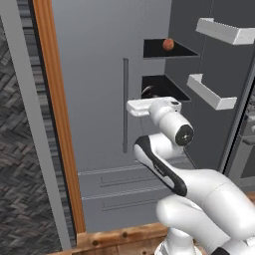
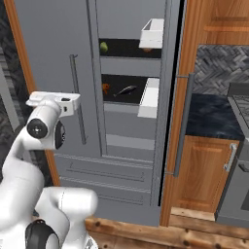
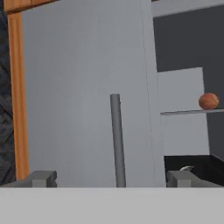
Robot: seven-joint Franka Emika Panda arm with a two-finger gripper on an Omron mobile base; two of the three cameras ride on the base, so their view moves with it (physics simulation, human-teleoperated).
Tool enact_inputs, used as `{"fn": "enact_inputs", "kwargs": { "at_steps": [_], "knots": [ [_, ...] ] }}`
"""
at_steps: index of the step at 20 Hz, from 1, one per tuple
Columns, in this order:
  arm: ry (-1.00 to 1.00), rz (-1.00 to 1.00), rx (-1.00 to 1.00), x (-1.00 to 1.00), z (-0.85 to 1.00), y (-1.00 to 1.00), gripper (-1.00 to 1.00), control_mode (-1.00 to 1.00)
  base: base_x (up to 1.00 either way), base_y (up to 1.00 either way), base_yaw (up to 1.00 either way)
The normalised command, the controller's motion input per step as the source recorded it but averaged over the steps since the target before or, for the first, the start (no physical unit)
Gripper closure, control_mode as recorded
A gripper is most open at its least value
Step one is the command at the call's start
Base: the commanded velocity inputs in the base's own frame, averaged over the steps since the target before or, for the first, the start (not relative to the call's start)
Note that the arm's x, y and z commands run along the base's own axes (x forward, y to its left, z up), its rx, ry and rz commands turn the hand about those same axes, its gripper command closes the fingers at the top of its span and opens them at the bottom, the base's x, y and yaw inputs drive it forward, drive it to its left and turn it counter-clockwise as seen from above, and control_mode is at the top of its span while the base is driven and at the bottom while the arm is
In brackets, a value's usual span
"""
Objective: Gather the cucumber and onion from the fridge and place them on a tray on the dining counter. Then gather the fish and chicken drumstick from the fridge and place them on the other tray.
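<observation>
The task looks barely begun — the fridge (image 1: 99, 74) has one door open, the onion (image 1: 168, 44) sits on an upper shelf with the fish (image 2: 125, 90) on the shelf below, and the pincer (image 3: 111, 178) — spread wide, empty — faces the closed door's handle (image 3: 117, 140).

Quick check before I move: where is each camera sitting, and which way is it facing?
Left base view: behind-left of the arm, facing the fridge; onion on a shelf.
Right base view: behind-right, facing the open fridge, fish inside; arm at lower left.
Hand view: on the hand, facing the closed door's handle; open gripper.
Shared: fridge, onion.
</observation>
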Motion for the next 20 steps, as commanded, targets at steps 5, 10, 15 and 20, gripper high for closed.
{"fn": "enact_inputs", "kwargs": {
  "at_steps": [5, 10, 15, 20],
  "knots": [
    [-0.05, -0.13, 0.10, 0.01, 0.00, 0.09, -1.00, -1.00, 0.00, 0.00, 0.00],
    [-0.06, -0.08, 0.12, 0.09, 0.00, 0.25, -1.00, -1.00, 0.00, 0.00, 0.00],
    [-0.07, 0.00, 0.10, 0.11, 0.00, 0.33, -1.00, -1.00, 0.00, 0.00, 0.00],
    [-0.09, 0.00, 0.02, 0.01, 0.00, -0.03, -1.00, -1.00, 0.00, 0.00, 0.00]
  ]
}}
